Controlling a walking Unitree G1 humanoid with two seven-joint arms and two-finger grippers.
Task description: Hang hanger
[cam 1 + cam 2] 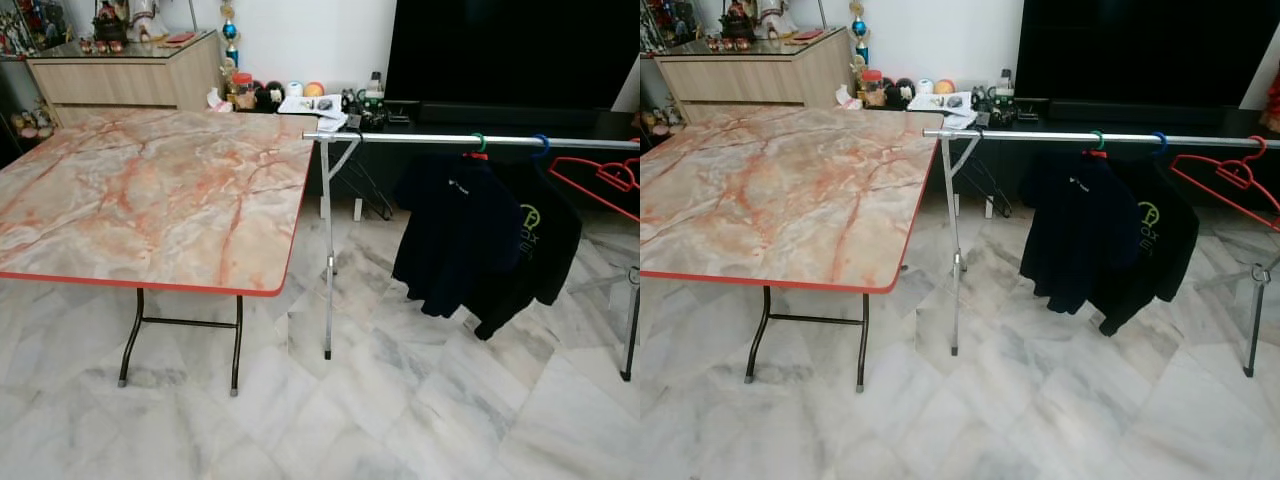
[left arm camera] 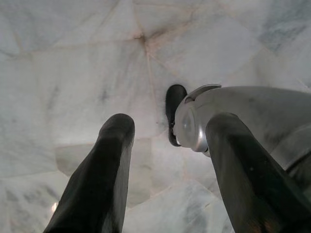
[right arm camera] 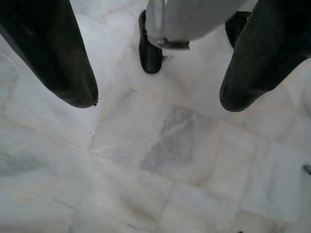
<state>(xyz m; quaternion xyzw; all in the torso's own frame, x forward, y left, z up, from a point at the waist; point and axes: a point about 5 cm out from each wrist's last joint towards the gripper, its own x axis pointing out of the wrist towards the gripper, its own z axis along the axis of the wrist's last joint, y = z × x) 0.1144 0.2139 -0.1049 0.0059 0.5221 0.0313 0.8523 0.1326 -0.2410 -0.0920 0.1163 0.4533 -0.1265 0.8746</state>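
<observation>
at my ten o'clock stands a table with a marbled orange-veined top and red edge, on dark folding legs. at two o'clock a silver rail carries two dark shirts and a red hanger. both stand on the marble floor.

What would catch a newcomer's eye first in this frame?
The big marble-patterned folding table with its red edge, on the robot's left. To its right, a silver clothes rail carries two dark shirts and an empty red hanger near its far right end. Both grippers hang open over the marble floor.
</observation>
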